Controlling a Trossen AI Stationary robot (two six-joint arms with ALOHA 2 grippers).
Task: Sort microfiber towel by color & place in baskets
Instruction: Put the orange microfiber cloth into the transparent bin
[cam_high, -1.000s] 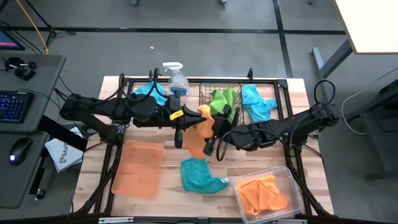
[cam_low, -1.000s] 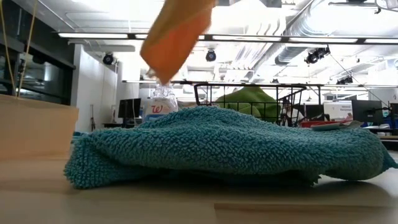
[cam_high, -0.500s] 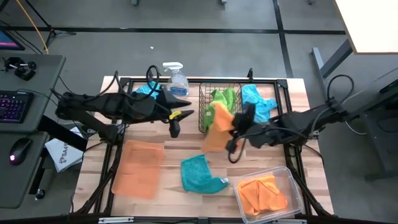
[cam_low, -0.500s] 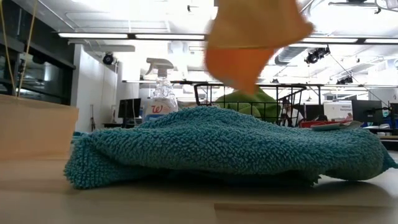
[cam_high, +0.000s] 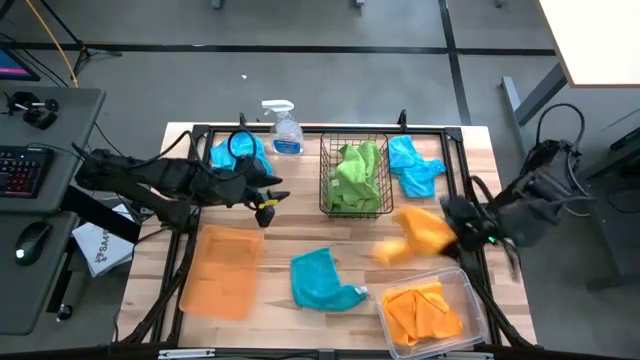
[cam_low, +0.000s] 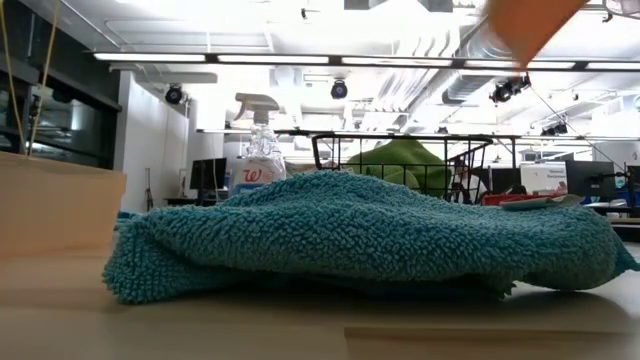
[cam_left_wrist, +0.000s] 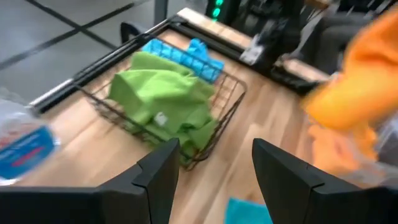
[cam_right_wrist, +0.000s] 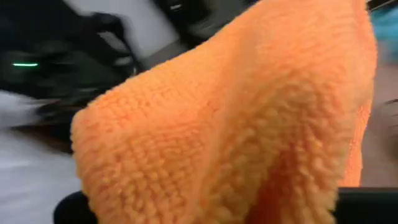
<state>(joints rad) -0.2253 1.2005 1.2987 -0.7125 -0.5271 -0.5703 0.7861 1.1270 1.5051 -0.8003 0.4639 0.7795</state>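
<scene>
The right gripper (cam_high: 452, 222) now clamps the orange towel (cam_high: 418, 235) on its way to the clear bin (cam_high: 470, 300) — taken over from the left gripper (cam_high: 262, 203), which has let go, fingers apart, beside the wire basket (cam_high: 353, 176). Drop looks next.

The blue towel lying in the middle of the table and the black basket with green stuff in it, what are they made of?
The blue towel looks like soft, fuzzy cloth, probably microfiber: close up it is covered in tiny loops and sags in folds. The black basket seems to be thin metal wire with a dark coating, since you can see through its grid to the green towels inside.
</scene>
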